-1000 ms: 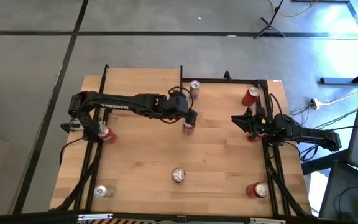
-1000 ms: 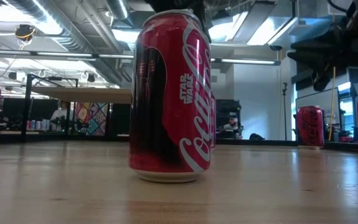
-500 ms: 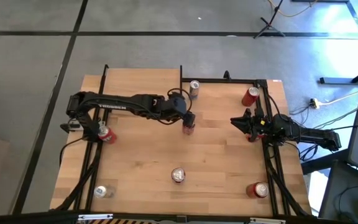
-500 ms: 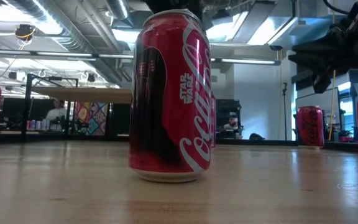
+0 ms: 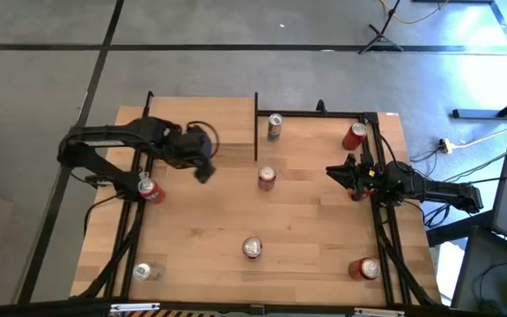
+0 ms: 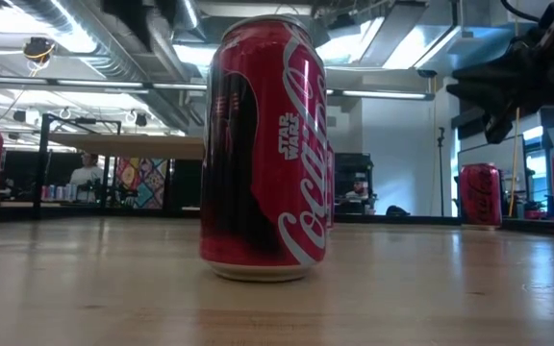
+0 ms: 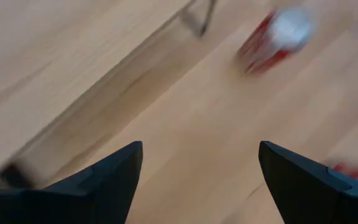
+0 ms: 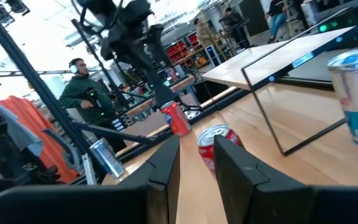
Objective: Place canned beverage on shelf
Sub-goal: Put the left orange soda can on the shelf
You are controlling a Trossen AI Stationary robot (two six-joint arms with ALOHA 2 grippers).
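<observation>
A red canned beverage [image 5: 267, 178] stands upright on the tabletop, a little right of the shelf [image 5: 202, 119]. The shelf is a light-wood board framed by black posts at the far left. My left gripper [image 5: 203, 168] hangs open over the shelf's near edge, left of that can, with nothing between its fingers [image 7: 201, 152]. The left wrist view shows the can [image 7: 272, 34] blurred and far off. My right gripper [image 5: 333, 172] waits at the table's right side. A narrow gap shows between its fingers [image 8: 196, 149], and nothing is in it.
More cans stand about: a silver-blue one [image 5: 275, 126] beside the shelf's right post, red ones at the far right [image 5: 354, 136], near middle [image 5: 252, 248], near right [image 5: 365, 269] and by the left arm [image 5: 150, 189], and a silver one near left [image 5: 148, 271].
My left gripper has drawn back from the red can toward the table's left edge and risen, tipping as it went. Most of this came in the last half second. The can stands where it was.
</observation>
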